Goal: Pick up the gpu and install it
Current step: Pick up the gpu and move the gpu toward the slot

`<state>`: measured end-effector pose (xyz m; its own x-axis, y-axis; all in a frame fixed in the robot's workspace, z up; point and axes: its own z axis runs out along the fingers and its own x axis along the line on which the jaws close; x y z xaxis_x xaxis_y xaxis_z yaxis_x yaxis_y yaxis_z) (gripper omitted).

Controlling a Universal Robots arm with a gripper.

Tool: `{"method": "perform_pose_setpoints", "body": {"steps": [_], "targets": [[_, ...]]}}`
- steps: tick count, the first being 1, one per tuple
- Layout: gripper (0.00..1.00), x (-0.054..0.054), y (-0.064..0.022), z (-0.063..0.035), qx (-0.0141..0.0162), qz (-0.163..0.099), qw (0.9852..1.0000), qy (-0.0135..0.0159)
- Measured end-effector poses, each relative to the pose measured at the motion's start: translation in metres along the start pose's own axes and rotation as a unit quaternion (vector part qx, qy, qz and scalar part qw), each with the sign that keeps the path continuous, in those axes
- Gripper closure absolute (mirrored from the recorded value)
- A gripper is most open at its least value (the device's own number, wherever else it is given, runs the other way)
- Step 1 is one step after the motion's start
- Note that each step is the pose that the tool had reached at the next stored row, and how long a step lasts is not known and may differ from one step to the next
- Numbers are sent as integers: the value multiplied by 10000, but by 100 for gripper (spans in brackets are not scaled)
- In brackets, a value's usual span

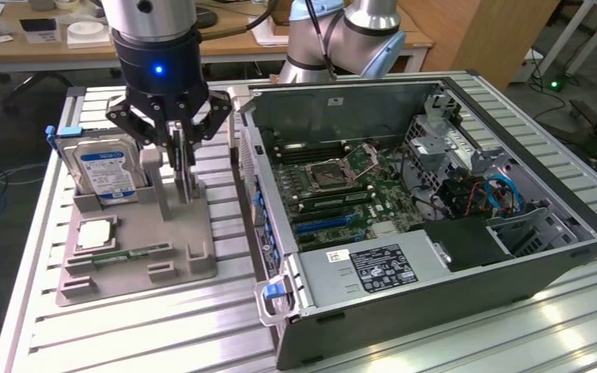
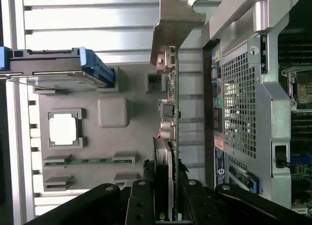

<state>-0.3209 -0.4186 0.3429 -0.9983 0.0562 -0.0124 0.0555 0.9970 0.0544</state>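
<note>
— Well, what stands at the exterior view's left?
— Hard drive, upright in the far slot of the grey holder. Nearer, processor chip lies flat and memory stick stands on its long edge.
— The gripper?
— Just right of the drive, over the holder. Jaws closed on the gpu, one on each face. Card upright, edge-on, lower edge at the holder. Seated or lifted: cannot tell.
— Wrist view?
— Fingers flank the card; silvery bracket at the end away from them.
— Further right?
— Open computer case, beside the holder, motherboard exposed.
</note>
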Motion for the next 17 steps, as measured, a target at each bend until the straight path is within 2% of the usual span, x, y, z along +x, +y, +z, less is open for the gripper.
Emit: {"method": "perform_pose_setpoints", "body": {"steps": [17], "targets": [[73,-1,4,-68,0,0,10000,0]]}}
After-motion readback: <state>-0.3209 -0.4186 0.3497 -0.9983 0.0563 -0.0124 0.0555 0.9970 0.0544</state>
